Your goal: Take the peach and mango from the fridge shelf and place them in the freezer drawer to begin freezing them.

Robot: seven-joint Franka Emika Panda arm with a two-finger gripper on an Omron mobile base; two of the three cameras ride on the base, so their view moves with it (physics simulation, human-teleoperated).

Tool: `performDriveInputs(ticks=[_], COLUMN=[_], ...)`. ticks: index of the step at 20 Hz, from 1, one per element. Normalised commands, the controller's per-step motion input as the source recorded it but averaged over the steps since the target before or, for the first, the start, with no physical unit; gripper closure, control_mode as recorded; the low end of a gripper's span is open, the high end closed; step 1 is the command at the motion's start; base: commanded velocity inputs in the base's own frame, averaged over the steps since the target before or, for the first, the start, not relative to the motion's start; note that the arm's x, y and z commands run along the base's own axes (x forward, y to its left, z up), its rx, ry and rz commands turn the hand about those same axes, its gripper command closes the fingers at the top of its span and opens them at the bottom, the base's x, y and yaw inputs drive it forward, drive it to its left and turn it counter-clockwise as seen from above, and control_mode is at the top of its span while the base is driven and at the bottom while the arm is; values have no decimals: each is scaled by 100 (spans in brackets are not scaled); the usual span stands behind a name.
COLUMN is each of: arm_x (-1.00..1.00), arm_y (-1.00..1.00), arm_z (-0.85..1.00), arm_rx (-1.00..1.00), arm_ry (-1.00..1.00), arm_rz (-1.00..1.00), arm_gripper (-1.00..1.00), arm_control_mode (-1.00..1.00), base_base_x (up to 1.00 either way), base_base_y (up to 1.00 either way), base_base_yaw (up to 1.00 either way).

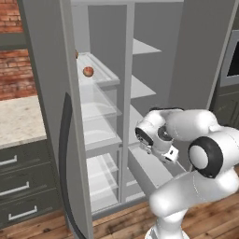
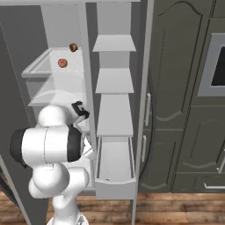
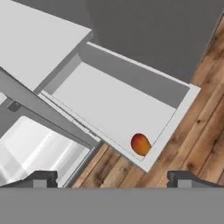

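The peach (image 1: 88,71) (image 2: 63,63), round and reddish-pink, lies on the ribbed translucent fridge shelf (image 1: 106,77) (image 2: 34,69) high in the left compartment. The mango (image 3: 140,144), oval and orange with a red side, lies in the near corner of the pulled-out light-grey freezer drawer (image 3: 183,109) (image 1: 150,173) (image 2: 115,189). My gripper (image 3: 113,179) (image 1: 171,156) hangs over the drawer, open, with nothing between its fingertips. It is well below the shelf and to its right.
A small brown-orange fruit (image 2: 73,47) (image 1: 76,54) sits at the back above the peach. The open fridge door (image 1: 56,116) stands at the left. Solid grey shelves (image 2: 114,81) stack above the drawer. Wooden floor (image 3: 205,144) lies beyond the drawer front.
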Motion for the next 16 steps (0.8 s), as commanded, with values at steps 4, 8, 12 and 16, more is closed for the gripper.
performDriveInputs(ticks=[4,8,12,16], arm_x=[8,-45,-21,-5], arm_y=[-4,0,0,-1], arm_z=[100,79,100,100], arm_rx=[4,-20,-20,-16], arm_ry=[17,0,0,6], arm_rz=[0,1,6,9], arm_gripper=[-100,-100,-100,-100], arm_control_mode=[-100,-100,-100,-100], base_base_x=[0,0,0,0], base_base_y=[0,0,0,0], base_base_yaw=[0,0,0,0])
